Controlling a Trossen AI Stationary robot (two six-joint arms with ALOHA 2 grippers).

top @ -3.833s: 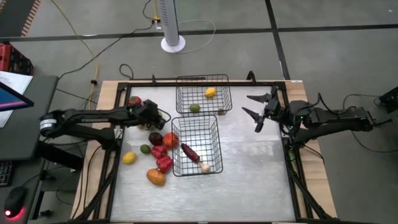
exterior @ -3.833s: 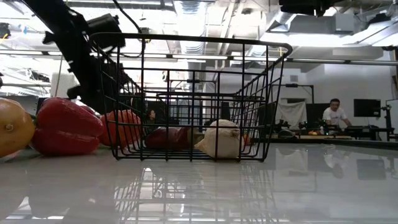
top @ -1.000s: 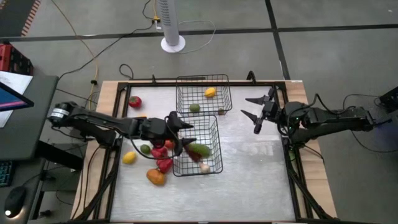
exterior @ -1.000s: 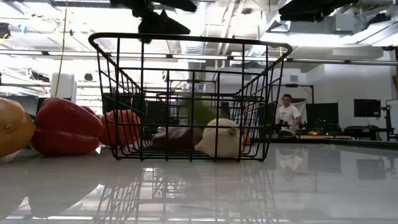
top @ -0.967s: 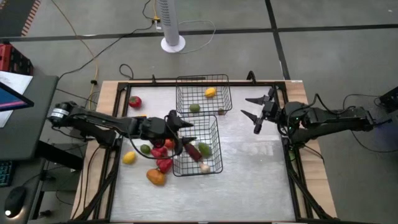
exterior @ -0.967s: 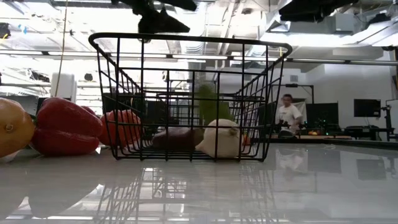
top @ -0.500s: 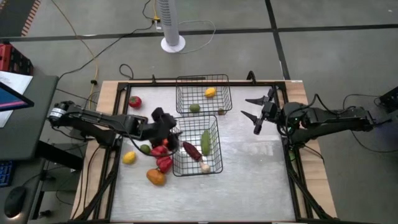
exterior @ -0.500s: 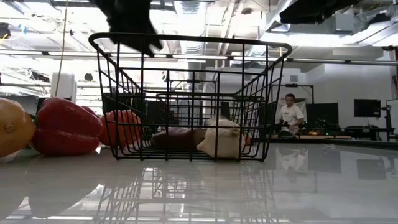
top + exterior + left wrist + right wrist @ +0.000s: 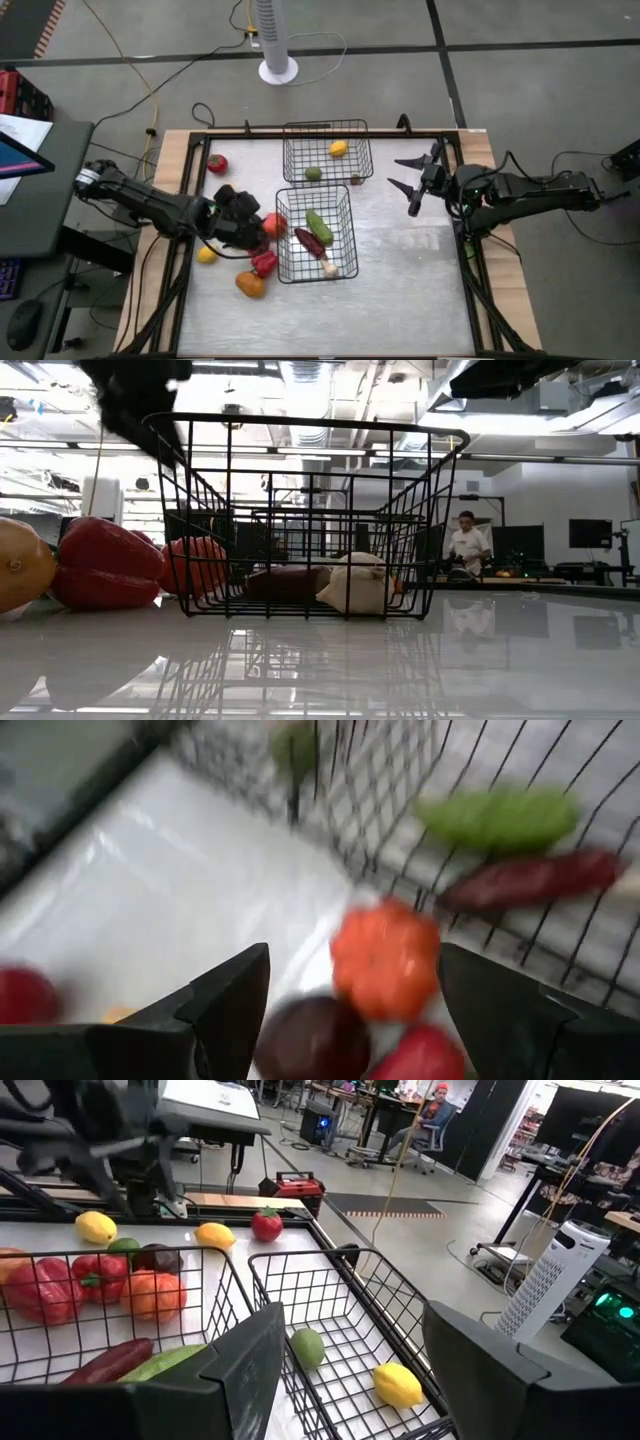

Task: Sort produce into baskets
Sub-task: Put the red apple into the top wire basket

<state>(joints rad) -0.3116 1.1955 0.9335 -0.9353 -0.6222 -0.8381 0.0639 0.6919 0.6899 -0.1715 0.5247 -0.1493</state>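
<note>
The left gripper [image 9: 243, 222] is seen with its fingers spread apart and nothing between them, hovering over the loose produce just left of the near basket [image 9: 343, 195]. An orange piece [image 9: 385, 958] and a dark maroon piece [image 9: 313, 1035] lie below it on the table [image 9: 400, 280]. Inside the near basket a green piece [image 9: 319, 225], a maroon piece [image 9: 308, 241] and a whitish piece [image 9: 330, 268] are held. The far basket [image 9: 325, 128] holds a yellow piece [image 9: 339, 148]. The right gripper [image 9: 411, 184] is held open near the table's right edge.
</note>
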